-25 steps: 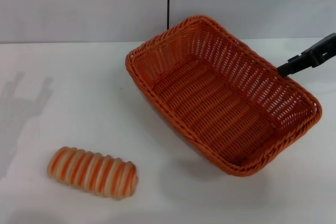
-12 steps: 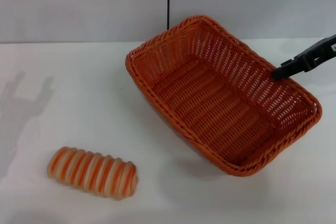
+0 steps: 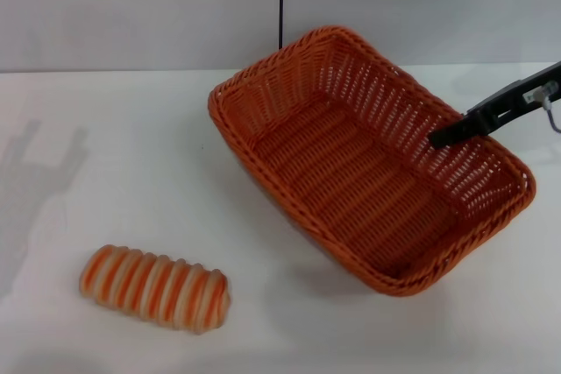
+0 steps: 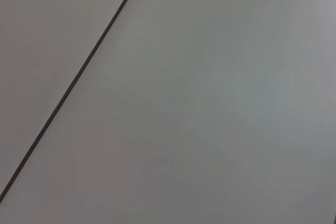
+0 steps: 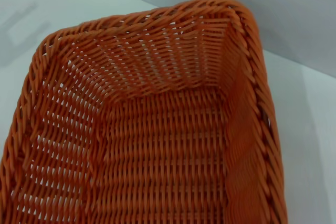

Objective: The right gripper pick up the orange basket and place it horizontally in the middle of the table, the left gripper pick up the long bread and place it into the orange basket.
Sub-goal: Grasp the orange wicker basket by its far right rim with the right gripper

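My right claw (image 3: 436,139) reaches in from the right side of the orange basket (image 3: 368,159), its slim black tip over the basket's inner wall on that long side, just inside the braided rim. I cannot tell whether its fingers are spread or pressed together, since only one dark tip shows in the head view. My right wrist camera looks straight down into the basket's woven floor and sloped sides, with none of the claw in sight.

The basket sits on the white surface (image 3: 131,146), set at a diagonal, one corner toward the grey wall (image 3: 140,6) near its dark vertical seam (image 3: 280,2).

The long bread (image 3: 155,287) lies on the surface well apart from the basket, off its near left side, nothing touching it.

My left claw is out of sight; its wrist camera shows only the wall and seam.
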Controlling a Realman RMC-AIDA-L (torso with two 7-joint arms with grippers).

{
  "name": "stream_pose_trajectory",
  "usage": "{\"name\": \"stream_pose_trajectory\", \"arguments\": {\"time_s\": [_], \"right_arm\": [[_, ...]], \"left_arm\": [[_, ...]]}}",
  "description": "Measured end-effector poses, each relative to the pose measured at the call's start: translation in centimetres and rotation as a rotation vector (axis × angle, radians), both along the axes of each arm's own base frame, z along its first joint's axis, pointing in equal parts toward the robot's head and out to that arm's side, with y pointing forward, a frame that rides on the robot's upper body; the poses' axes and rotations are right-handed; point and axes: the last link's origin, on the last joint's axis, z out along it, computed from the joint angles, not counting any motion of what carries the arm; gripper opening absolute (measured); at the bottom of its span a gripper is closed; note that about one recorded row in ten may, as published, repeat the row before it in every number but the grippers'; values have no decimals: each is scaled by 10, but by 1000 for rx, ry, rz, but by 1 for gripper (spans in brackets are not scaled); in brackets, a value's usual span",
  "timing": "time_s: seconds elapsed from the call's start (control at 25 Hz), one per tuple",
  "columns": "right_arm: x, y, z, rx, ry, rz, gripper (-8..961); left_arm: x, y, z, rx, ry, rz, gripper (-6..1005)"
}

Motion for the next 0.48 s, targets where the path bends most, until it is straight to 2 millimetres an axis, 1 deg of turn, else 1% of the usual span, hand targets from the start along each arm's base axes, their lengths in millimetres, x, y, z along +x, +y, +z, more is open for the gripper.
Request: {"name": "stream_pose_trajectory", "arguments": {"time_s": [0.2,0.48], "right_arm": [[2,1,-1,12,-10,6,455],[5,1,3,37,-16,19,320]], "left_arm": [[0,0,0,0,0,0,828],[0,0,0,2,-1,2,828]]}}
